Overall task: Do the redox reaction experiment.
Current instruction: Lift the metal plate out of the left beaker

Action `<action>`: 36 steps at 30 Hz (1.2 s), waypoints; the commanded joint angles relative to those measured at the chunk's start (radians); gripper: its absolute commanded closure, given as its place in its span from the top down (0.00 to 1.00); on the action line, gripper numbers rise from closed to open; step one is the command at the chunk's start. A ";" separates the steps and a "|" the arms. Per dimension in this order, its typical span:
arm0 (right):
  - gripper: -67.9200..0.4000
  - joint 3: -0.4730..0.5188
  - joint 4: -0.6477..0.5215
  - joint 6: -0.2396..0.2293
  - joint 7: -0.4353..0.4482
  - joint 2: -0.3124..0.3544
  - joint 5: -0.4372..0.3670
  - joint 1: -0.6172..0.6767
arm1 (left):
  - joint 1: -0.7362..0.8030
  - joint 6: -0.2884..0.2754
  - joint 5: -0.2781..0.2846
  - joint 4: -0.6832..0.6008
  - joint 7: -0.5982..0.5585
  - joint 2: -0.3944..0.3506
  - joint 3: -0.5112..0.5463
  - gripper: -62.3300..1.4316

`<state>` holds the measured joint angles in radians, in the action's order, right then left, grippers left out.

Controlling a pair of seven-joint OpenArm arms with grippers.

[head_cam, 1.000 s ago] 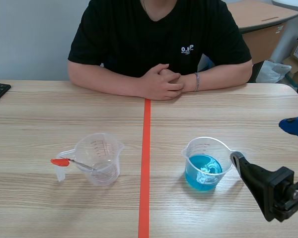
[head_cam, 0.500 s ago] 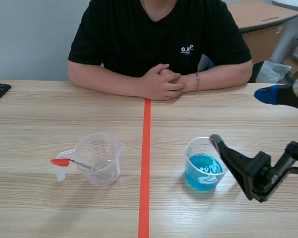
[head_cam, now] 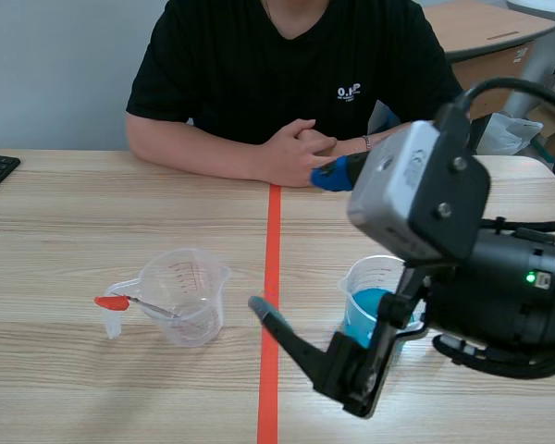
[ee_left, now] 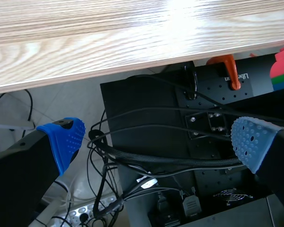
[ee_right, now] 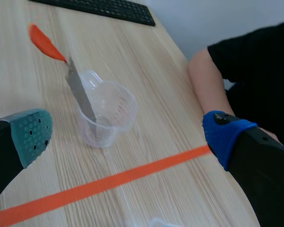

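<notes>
the right arm stands across the orange tape line (head_cam: 273, 213), above the surface (head_cam: 74, 388). the right pincer (head_cam: 294, 242) is spread wide and pinches nothing: one finger is low beside the line, the other is raised. ahead of it, in line with the gap between its fingers, stands the clear measuring cup (head_cam: 183, 296). it holds a metal spatula (head_cam: 146, 305) whose orange handle leans out over the rim. the cup of blue liquid (head_cam: 365, 296) stands behind the pincer, partly hidden by the arm. the left pincer (ee_left: 158, 142) is spread, below the surface edge, over black cables (ee_left: 146, 156).
</notes>
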<state>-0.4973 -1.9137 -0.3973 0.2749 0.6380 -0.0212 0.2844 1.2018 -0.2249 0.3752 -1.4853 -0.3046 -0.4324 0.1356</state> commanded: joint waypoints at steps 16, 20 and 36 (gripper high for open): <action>1.00 -0.365 0.160 0.127 0.039 -0.100 0.108 -0.216 | -0.092 -0.010 0.004 0.087 -0.021 0.019 -0.003 1.00; 1.00 -0.426 0.217 0.175 0.062 -0.150 0.161 -0.241 | -0.100 -0.010 0.002 0.087 -0.020 0.019 -0.003 1.00; 0.97 -0.481 0.311 0.339 0.090 -0.289 0.280 -0.254 | -0.108 -0.009 0.002 0.087 -0.017 0.019 -0.003 1.00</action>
<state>-0.9878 -1.5921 -0.0647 0.3565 0.3466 0.2653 0.0444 1.0912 -0.2321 0.3748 -1.3853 -0.3084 -0.4183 0.1356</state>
